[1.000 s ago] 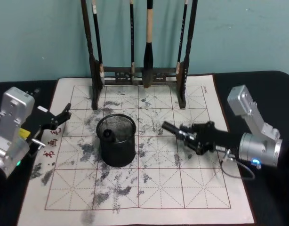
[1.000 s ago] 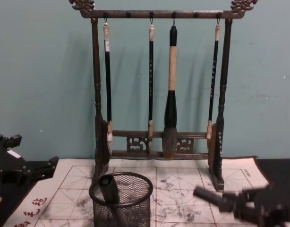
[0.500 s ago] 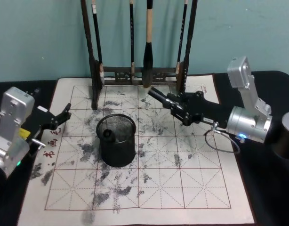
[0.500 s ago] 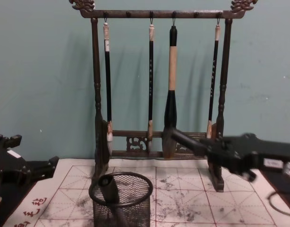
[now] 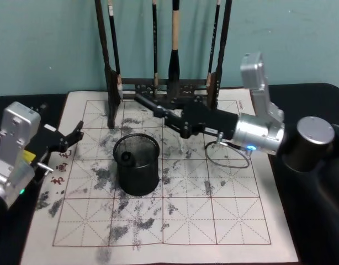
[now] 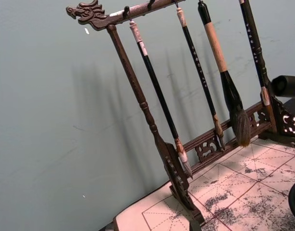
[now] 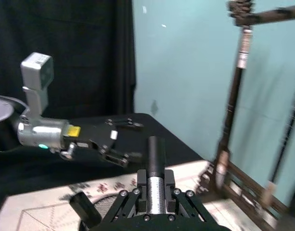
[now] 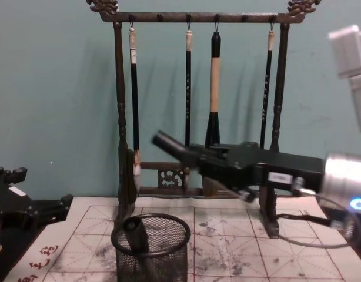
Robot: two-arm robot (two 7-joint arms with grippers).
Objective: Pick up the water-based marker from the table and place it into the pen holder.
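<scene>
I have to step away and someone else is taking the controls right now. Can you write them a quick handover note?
The right gripper is shut on the water-based marker, held in the air above the table, black cap pointing toward the robot's left, higher than the pen holder.
The left gripper is open and holds nothing, parked at the mat's left edge.
The pen holder stands upright on the mat; a dark pen-like item leans inside.
Done: marker picked up.
Left: line it up over the holder's mouth, tip it down, release.
</scene>
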